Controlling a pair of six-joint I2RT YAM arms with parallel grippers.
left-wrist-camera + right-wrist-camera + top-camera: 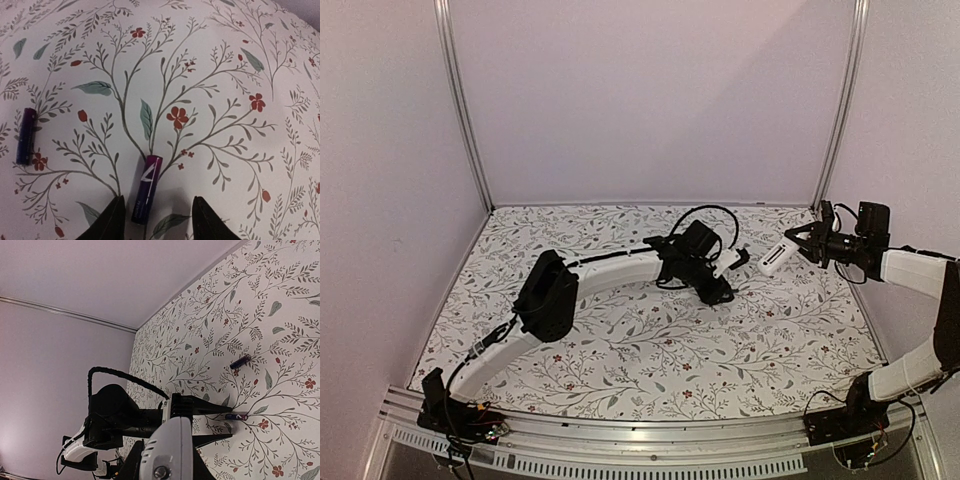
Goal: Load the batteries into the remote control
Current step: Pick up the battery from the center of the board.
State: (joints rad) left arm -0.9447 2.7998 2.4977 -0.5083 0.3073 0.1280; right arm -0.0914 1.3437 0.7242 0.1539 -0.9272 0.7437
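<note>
Top view: right gripper (799,243) clamped on the remote control (774,259), near the far right corner of the table (620,370). Left gripper (722,292) down mid-table, tips hidden.
Left wrist: jaws apart, straddling one battery (146,188), no contact. Second battery (26,136) lies apart. Step: battery pickup. Next: close squarely.
Right wrist: remote's battery bay not visible.

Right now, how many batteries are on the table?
2. One battery lies between the fingers of the left hand; the second battery lies apart, untouched. None seems hidden.
</note>
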